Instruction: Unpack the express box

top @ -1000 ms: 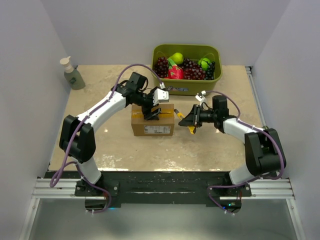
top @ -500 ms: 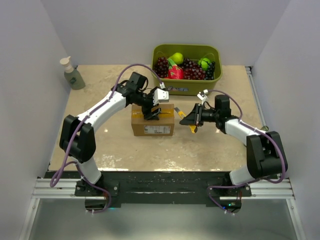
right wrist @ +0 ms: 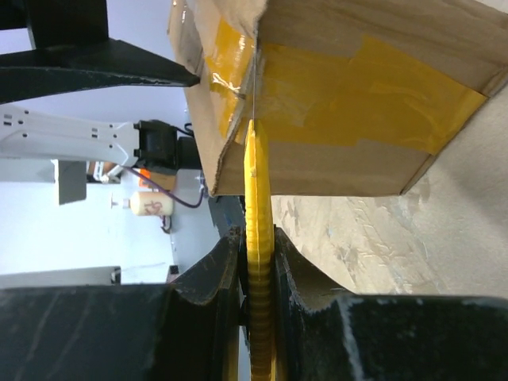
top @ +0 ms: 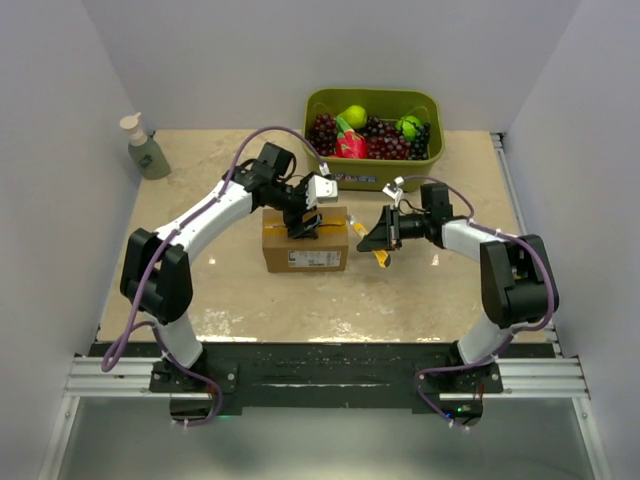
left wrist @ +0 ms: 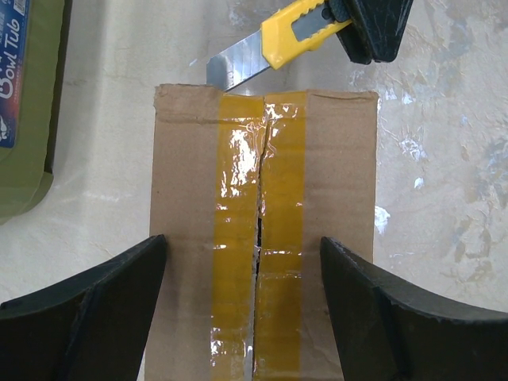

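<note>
The express box point(top: 306, 245) is a brown carton at mid-table; the yellowish tape on its top point(left wrist: 262, 238) is slit along the seam. My left gripper point(top: 305, 222) hangs over it, open, with the black fingertips point(left wrist: 119, 294) over the top on either side of the tape. From the right, my right gripper point(top: 385, 240) is shut on a yellow utility knife point(top: 382, 258). The knife's blade point(left wrist: 230, 67) lies at the box's right end. In the right wrist view the knife point(right wrist: 258, 238) sits pinched between the jaws, edge-on, its tip at the taped end of the box point(right wrist: 341, 95).
A green bin point(top: 380, 178) full of fruit stands just behind the box and the right gripper. A soap dispenser bottle point(top: 145, 148) stands at the back left corner. White walls close in the table on the left, right and back.
The right arm's elbow has swung back and inward, and its wrist has shifted slightly; the knife stays at the box's right end. The left arm and the box have not moved.
</note>
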Robot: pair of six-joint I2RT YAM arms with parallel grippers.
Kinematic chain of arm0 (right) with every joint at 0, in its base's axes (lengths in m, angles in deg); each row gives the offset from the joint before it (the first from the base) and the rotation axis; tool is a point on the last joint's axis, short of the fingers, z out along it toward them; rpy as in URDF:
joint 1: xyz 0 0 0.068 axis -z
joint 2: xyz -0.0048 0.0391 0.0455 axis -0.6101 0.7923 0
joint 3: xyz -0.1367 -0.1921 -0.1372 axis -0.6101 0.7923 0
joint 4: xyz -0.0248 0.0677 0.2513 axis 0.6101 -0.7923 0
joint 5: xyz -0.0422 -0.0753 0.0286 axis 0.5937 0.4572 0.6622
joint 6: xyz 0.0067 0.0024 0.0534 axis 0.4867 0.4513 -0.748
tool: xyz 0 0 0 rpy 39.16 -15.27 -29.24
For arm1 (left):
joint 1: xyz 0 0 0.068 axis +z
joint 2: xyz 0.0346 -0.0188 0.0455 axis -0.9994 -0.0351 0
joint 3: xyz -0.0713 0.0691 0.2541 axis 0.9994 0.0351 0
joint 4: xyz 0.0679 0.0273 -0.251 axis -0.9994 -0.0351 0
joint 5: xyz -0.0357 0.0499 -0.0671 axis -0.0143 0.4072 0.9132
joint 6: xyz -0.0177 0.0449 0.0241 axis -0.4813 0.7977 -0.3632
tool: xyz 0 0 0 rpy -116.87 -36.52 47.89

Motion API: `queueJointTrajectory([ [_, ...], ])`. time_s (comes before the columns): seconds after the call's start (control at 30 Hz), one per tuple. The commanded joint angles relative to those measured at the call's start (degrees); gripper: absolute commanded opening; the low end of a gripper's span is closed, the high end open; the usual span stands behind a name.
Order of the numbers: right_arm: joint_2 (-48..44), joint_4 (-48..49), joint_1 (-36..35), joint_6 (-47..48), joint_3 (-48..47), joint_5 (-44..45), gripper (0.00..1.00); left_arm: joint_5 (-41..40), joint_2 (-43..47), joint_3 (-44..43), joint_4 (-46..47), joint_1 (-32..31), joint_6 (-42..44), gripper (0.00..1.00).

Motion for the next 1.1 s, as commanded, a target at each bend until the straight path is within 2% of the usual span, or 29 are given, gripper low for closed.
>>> queueJointTrajectory([
  [0.0, 0.19, -10.66, -2.88, 8.57, -4.12, -7.69, 0.0, -3.46, -4.24, 1.78, -4.72, -0.89, 0.13, 0.82],
  [0.53, -1.12, -8.46, -3.76, 4.27, 0.1, -11.12, 0.0, -11.19, -5.29, 0.91, -0.5, -0.88, -2.06, 0.82],
  [0.7, -2.53, -8.11, -3.76, 3.48, 1.85, -11.56, 0.0, -13.22, -4.85, 1.96, -0.41, -0.19, 0.04, 0.82],
  [0.8, -2.88, -1.72, -3.84, -1.95, 4.3, -14.71, 0.0, -13.74, -5.03, 1.7, -0.67, 0.26, 1.71, 0.82],
  [0.87, -3.84, 6.25, -4.28, -8.89, 6.42, -16.65, 0.0, -13.83, -5.03, 1.35, -0.76, 0.34, 2.42, 0.82],
  [1.07, -6.75, 14.29, -6.04, -15.77, 10.56, -17.8, 0.0, -14.1, -5.91, -0.24, -1.03, 0.35, 2.77, 0.82],
])
